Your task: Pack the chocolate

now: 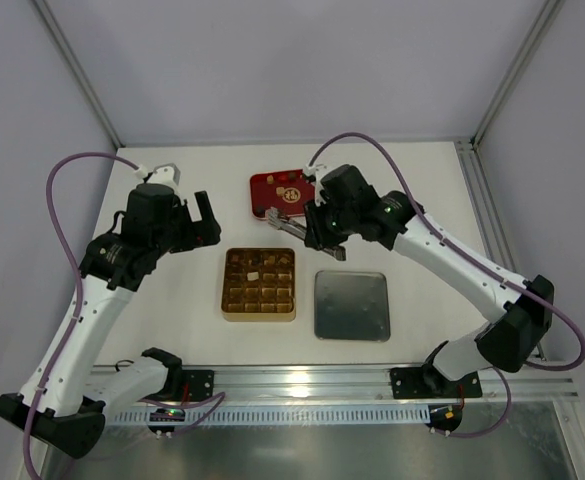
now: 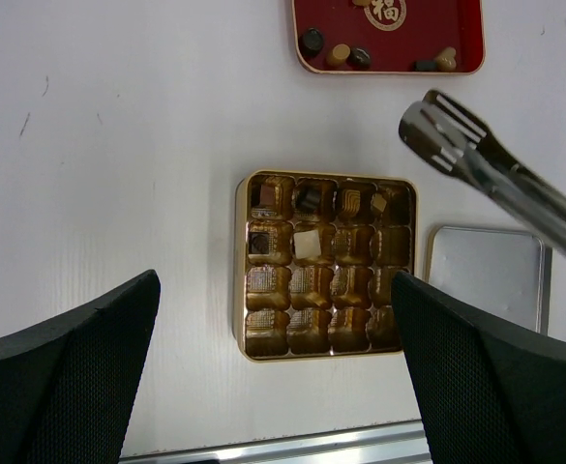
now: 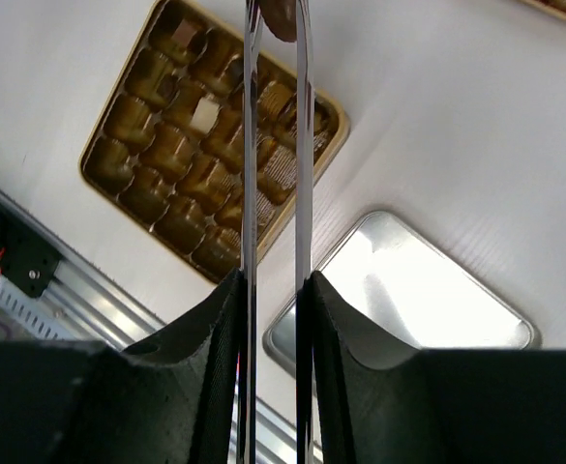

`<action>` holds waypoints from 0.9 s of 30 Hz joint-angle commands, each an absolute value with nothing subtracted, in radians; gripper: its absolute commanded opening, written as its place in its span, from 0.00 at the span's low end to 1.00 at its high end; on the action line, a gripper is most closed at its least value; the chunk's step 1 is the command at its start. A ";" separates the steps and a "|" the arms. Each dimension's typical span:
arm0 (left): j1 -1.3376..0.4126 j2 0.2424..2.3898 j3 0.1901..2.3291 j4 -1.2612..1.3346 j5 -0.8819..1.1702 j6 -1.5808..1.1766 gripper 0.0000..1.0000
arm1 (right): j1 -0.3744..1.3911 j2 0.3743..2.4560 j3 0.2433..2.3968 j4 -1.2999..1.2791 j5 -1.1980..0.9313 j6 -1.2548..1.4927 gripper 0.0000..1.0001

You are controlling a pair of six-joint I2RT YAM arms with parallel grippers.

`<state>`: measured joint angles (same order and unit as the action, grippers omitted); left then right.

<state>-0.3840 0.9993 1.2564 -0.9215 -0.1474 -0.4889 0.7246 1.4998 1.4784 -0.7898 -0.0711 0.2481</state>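
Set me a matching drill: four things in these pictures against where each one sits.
1 gold square compartment box
2 red rectangular tray
3 flat silver metal lid
4 metal tongs

A clamped in the right gripper
B farthest back
C right of the box
D left of the lid

Pairs: 1-D, 2-B, 3-C, 4-A

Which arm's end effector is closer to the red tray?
Right. The right end effector, gripping tongs, sits beside the red tray; the left end effector hangs farther to its left.
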 commanded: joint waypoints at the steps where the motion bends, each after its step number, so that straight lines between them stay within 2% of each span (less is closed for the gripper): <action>1: -0.385 0.997 1.261 -0.876 -0.137 -0.486 1.00 | 0.805 1.430 1.398 -0.732 -0.035 0.301 0.33; 11: -0.385 1.002 1.261 -0.877 -0.138 -0.479 1.00 | 0.951 1.367 1.246 -0.713 0.027 0.379 0.33; 21: -0.385 1.000 1.259 -0.882 -0.141 -0.479 1.00 | 0.977 1.378 1.230 -0.706 0.031 0.380 0.33; 27: -0.385 0.999 1.256 -0.884 -0.141 -0.482 1.00 | 0.982 1.377 1.230 -0.703 0.026 0.382 0.37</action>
<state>-0.3840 0.9997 1.2564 -0.9108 -0.1455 -0.4889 0.9714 1.4067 1.2240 -0.7513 0.0097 0.3706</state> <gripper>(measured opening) 0.996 0.366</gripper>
